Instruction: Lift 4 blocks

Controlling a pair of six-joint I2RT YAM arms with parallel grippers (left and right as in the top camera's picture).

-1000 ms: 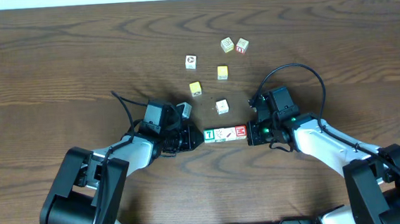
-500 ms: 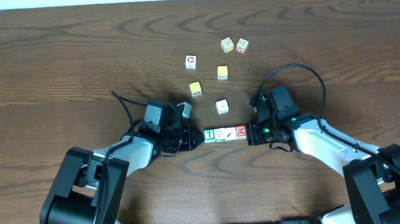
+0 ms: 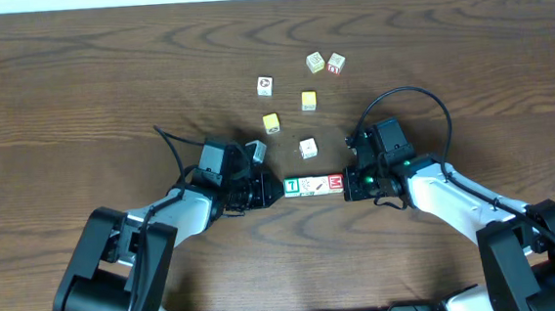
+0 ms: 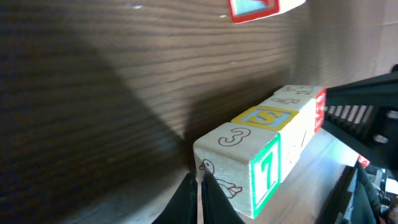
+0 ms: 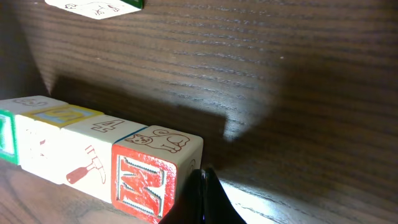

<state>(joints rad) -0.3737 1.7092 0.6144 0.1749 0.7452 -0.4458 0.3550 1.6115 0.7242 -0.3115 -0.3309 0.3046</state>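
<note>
Dark wood-grain table [image 3: 76, 81], grain running side to side. Six loose cubes lay scattered between the table's centre and the middle of its far edge.

- Farthest out: a pale yellow cube [image 3: 315, 63] just beside a white cube with red letter [image 3: 336, 64].
- Left of that pair, alone: a white cube with dark mark [image 3: 266, 83].
- Closer to centre: a yellow cube [image 3: 309, 100] and, apart from it to the left, a second yellow cube [image 3: 271, 124].
- Closest to the front edge: a small white cube [image 3: 307, 148], face detail too small to read.
</note>
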